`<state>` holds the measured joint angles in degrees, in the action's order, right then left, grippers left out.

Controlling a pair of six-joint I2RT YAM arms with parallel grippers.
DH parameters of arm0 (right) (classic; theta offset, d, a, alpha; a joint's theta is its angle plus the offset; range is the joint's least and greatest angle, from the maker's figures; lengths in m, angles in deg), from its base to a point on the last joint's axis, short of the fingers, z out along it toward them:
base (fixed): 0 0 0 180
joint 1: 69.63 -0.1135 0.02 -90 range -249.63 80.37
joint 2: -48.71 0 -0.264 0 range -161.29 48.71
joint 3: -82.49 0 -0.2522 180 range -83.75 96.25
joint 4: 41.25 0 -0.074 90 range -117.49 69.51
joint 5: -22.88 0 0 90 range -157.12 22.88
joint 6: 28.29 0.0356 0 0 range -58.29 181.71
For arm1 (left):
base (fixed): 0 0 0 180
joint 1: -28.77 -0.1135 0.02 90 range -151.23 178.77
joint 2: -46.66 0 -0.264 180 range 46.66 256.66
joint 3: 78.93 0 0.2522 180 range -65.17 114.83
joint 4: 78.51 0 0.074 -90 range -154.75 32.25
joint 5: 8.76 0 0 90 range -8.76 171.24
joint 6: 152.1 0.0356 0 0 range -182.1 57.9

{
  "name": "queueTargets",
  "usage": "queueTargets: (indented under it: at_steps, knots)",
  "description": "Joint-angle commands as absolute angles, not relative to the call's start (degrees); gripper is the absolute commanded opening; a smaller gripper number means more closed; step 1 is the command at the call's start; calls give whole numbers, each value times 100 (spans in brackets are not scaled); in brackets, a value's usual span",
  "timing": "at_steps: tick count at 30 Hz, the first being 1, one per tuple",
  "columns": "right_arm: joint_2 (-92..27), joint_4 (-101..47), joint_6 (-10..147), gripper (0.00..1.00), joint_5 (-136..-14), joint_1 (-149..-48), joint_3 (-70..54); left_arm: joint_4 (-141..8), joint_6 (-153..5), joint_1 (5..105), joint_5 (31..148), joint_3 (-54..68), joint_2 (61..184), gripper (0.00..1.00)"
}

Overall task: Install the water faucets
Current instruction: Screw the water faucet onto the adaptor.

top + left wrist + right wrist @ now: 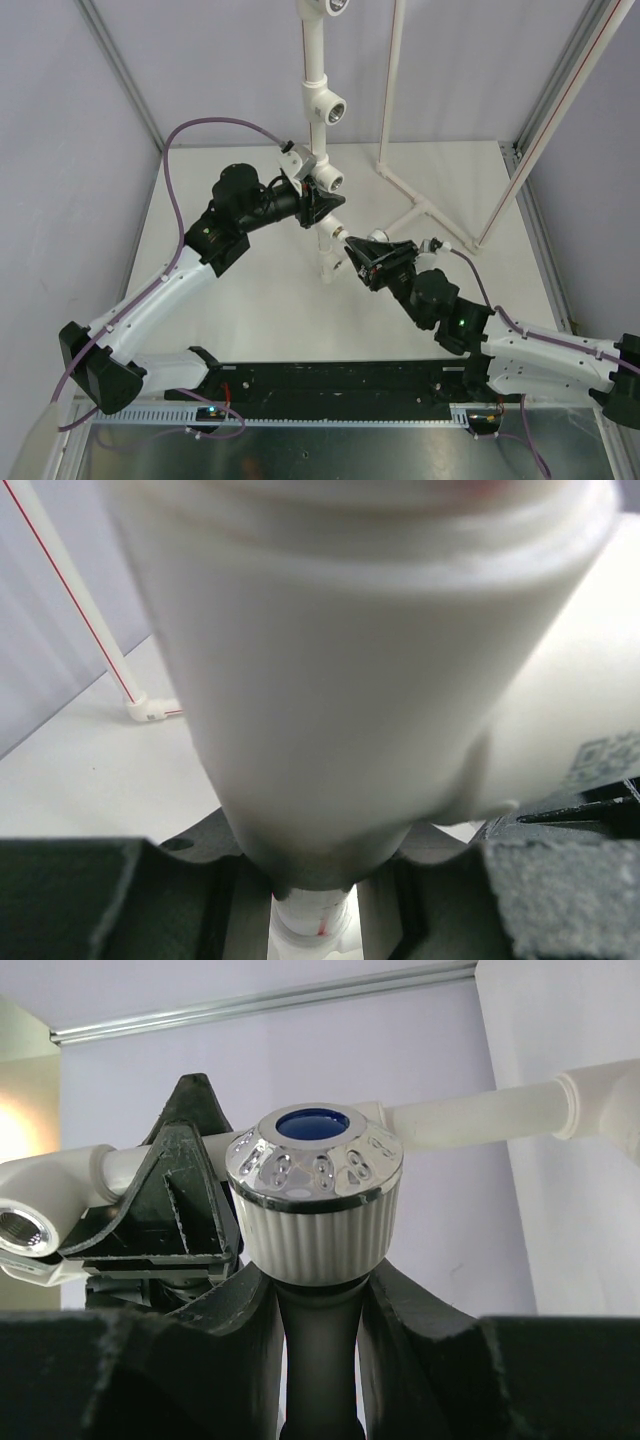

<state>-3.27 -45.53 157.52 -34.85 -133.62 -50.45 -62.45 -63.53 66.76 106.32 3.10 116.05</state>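
The faucet [315, 1222] has a ribbed white plastic knob with a glossy chrome-look rim and blue centre. The pipe [480, 1120] is smooth white plastic. The right gripper [318, 1300] is matt, grainy black.

Pale lilac-grey enclosure walls [60, 100], white tabletop [270, 300], slim aluminium corner posts [124, 75], soft even light

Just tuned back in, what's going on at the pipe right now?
The left tool is clamped around the upright white pipe, right beside a tee socket, apparently steadying it. The right tool grips a water faucet below its blue-centred knob. The faucet's brass end points at the pipe just below the left tool's hold. Whether the thread has entered a socket yet cannot be made out from these views.
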Motion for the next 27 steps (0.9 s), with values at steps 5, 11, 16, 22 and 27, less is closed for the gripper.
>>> queueTargets:
  at_steps: [5,11,16,22,27]
  knots:
    - [-470,-4669,16911,0,-3345,-13738,-5054,-5297,-6731,6967,11341,356,11648,0]
    - [-606,-4995,17471,0,-3431,-13911,-5122,-5262,-6686,6885,11259,363,11620,0]
    - [-717,-5069,17753,0,-3508,-13953,-5133,-5258,-6685,6859,11271,365,11623,0]
    - [-499,-4857,17637,0,-3389,-13891,-5256,-5261,-6676,6853,11281,357,11602,0]
    - [-119,-4407,16527,0,-3479,-13596,-5276,-5262,-6676,6847,11324,357,11609,0]
